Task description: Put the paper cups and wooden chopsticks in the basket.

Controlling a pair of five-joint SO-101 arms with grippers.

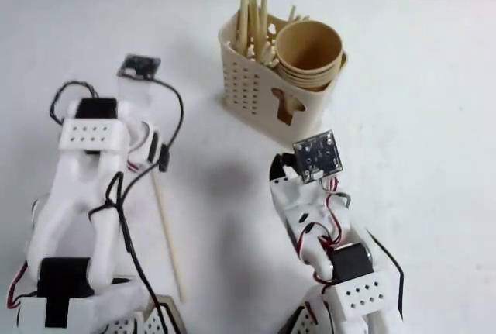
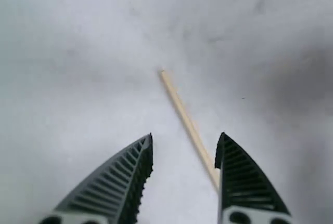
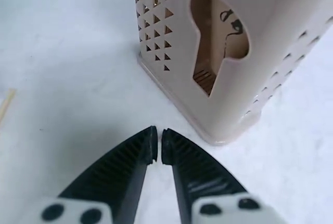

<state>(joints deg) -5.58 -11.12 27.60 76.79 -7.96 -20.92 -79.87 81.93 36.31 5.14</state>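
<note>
At the table's (image 1: 434,156) left, your left fingers (image 2: 122,177) stand open above the loose chopstick (image 1: 167,233), which lies flat. It is likely light, stiff and thin, so pinch it mid-length. There is bare table toward the basket (image 1: 256,94) at 1 o'clock, where the paper cups (image 1: 310,51) sit. Your right fingers (image 3: 125,161) rest closed near its wall.

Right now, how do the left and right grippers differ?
The left gripper is open; the right gripper is shut, fingertips nearly touching. The left gripper has the loose chopstick running between its fingers, close to one; the right gripper has nothing between its fingers. The left gripper faces the table; the right gripper faces the basket at its keyhole-cutout wall. Shared: black ridged fingers, and neither holds anything.
</note>
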